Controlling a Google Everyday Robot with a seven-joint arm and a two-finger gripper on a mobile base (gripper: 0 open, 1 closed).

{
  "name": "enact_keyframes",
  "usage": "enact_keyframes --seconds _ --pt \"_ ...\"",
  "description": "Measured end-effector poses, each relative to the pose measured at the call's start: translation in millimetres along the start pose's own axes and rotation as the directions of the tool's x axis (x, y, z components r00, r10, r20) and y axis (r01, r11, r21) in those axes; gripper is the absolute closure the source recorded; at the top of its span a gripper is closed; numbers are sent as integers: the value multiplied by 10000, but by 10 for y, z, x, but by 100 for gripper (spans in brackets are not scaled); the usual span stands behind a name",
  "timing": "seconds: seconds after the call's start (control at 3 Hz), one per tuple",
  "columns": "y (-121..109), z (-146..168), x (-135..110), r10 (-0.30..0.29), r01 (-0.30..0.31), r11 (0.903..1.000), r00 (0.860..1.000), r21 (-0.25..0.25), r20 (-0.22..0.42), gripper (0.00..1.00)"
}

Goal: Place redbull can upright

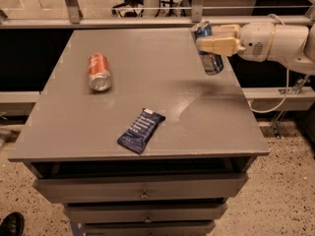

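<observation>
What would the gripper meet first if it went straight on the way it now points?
Probably nothing: the gripper, shut on the redbull can, points toward the picture's left over the far part of the table, and that line looks free. The orange can lies nearer the camera, though depth is unclear.

At the upper right, the gripper clamped across the redbull can, hiding its middle band. The arm ran off the right edge. A shoe was cut off at the lower left corner.
</observation>
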State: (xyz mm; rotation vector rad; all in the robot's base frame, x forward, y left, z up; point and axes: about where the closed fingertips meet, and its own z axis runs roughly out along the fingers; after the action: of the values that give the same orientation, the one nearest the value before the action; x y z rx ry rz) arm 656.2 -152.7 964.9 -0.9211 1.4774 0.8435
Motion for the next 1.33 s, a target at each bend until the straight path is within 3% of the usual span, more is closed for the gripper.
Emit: enact_keyframes --seconds 0.33,0.67,1.33 --pt "127 -3 114 -143 193 9993 9887 -320 1489 100" --pt "165 -11 191 -332 418 9983 9801 -400 1957 100" --pt "176 -36 506 -58 198 9989 9535 -435 3015 100"
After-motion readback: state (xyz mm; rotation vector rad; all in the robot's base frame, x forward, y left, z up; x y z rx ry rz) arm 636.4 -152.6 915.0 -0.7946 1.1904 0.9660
